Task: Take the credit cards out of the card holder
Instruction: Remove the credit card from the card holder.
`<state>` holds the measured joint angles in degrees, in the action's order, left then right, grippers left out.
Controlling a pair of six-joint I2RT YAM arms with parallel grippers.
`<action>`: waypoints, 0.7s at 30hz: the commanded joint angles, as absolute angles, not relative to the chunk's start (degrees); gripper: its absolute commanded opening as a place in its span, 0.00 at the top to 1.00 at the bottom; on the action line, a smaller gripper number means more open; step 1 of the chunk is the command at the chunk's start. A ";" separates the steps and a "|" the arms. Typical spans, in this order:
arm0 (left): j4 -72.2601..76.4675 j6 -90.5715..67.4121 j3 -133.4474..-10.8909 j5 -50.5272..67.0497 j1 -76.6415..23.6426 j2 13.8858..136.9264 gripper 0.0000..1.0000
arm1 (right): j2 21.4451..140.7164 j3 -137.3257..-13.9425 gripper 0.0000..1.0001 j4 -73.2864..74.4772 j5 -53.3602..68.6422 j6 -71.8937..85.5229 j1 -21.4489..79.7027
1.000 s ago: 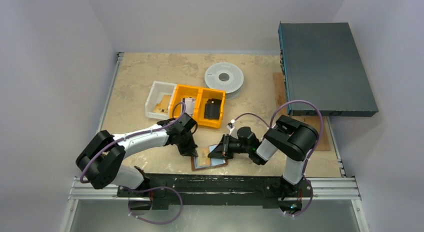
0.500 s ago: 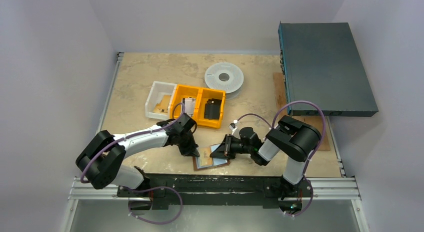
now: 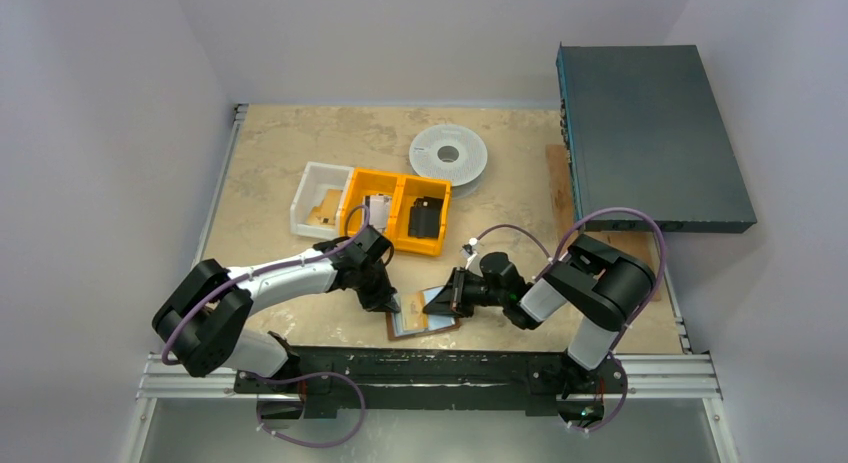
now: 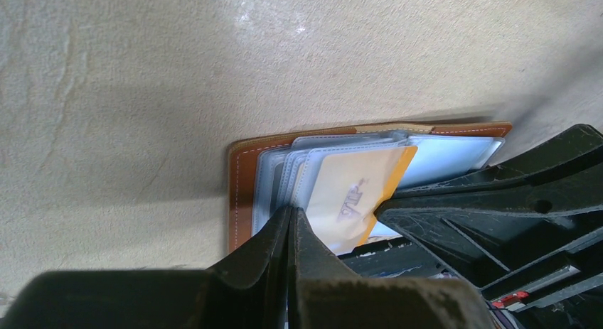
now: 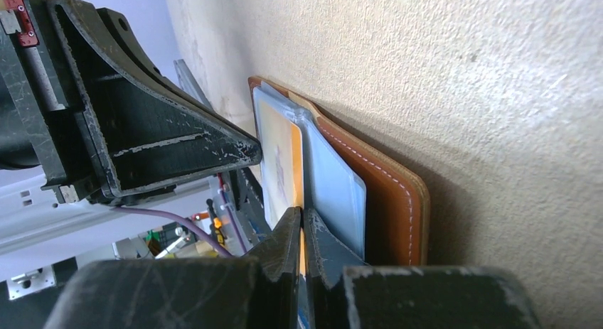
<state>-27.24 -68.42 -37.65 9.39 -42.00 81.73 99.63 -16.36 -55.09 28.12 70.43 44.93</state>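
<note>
The right elbow (image 3: 603, 281) has shifted rightward since a second ago, and the wallet (image 3: 415, 324) has edged right with it. The wallet lies open on the table (image 3: 290, 143), lower centre of the overhead view. Right claw (image 3: 436, 302): pinched tight on a yellow card (image 4: 348, 194). Left claw (image 3: 391, 305): fully closed at the edge of the clear sleeves (image 4: 274, 180); hold unclear.

The holder (image 3: 418, 325) lies at the table's (image 3: 280, 153) near edge, between the left gripper (image 3: 389, 305) on its left and the right gripper (image 3: 430, 307) on its right. Cards (image 4: 352, 194) sit in it. Behind it the small bin (image 3: 300, 211) stands left of the double bin (image 3: 398, 176). The spool (image 3: 449, 155) lies farther back, to the right.
</note>
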 commanded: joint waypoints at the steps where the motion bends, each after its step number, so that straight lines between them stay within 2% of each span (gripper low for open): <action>1: -33.61 -66.34 -33.45 -4.35 -41.42 86.94 1.00 | 97.95 -16.17 1.00 -52.22 26.07 67.86 44.56; 7: -34.58 -66.62 -33.89 -5.16 -41.40 87.07 1.00 | 98.19 -15.76 1.00 -52.63 26.55 67.42 44.12; 10: -34.71 -66.33 -34.17 -5.02 -41.40 87.22 1.00 | 98.98 -15.87 0.83 -54.61 27.71 67.33 44.08; 12: -34.69 -66.18 -34.41 -4.88 -41.40 87.48 1.00 | 99.71 -16.41 0.76 -55.46 28.45 67.29 44.08; 15: -34.64 -66.13 -34.65 -4.77 -41.40 87.62 1.00 | 100.97 -17.45 0.76 -55.78 29.04 67.08 44.11; 21: -34.56 -65.77 -35.30 -4.66 -41.40 87.70 1.00 | 103.65 -19.27 0.85 -56.84 30.14 67.34 44.12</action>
